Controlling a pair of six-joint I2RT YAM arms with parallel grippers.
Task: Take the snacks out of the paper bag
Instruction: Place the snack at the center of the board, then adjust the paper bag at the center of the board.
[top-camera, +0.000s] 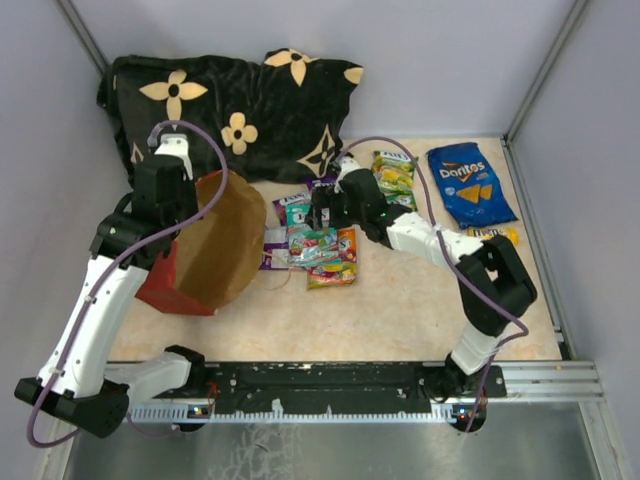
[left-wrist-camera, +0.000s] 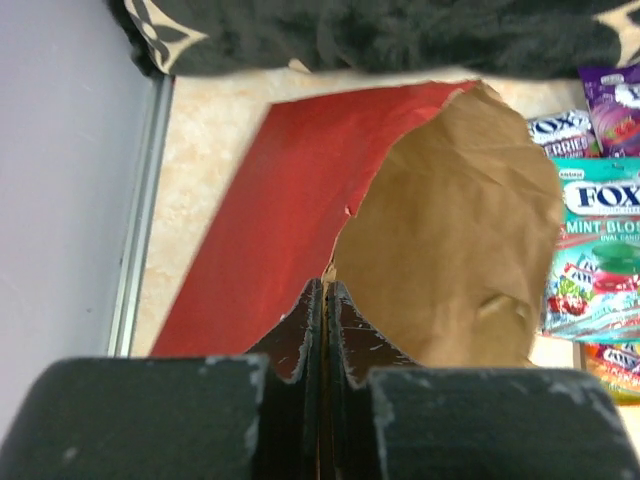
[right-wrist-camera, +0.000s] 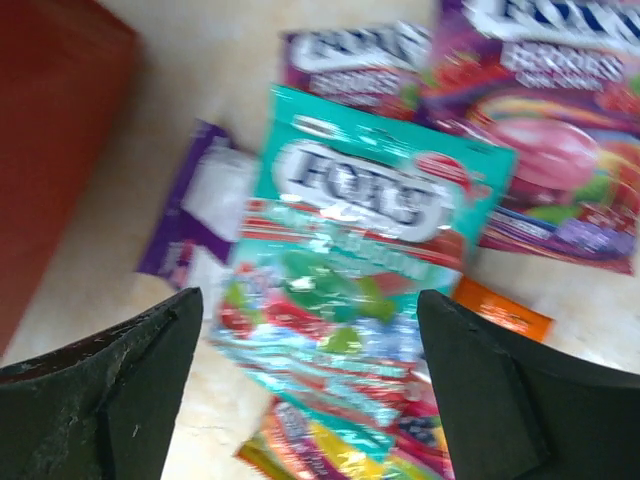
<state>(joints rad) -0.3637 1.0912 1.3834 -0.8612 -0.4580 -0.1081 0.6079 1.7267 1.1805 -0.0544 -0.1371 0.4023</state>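
Note:
The red paper bag (top-camera: 165, 285) lies on its side at the left, its brown inside (top-camera: 228, 240) facing the middle. My left gripper (top-camera: 185, 190) is shut on the bag's torn rim (left-wrist-camera: 328, 285), red outside (left-wrist-camera: 270, 230) to its left and brown inside (left-wrist-camera: 460, 240) to its right. Several candy pouches (top-camera: 312, 243) lie piled by the bag's mouth. My right gripper (top-camera: 318, 212) hovers open over them. In the right wrist view it (right-wrist-camera: 310, 300) straddles the teal Fox's pouch (right-wrist-camera: 370, 200) without touching. The blue Doritos bag (top-camera: 470, 183), a green pouch (top-camera: 393, 172) and a yellow M&M's packet (top-camera: 496, 235) lie at the right.
The black flower-patterned pillow (top-camera: 235, 105) fills the back left, right behind the bag. Grey walls and metal rails enclose the table on the left, back and right. A purple pouch (right-wrist-camera: 540, 130) and an orange packet (right-wrist-camera: 500, 312) lie around the teal one.

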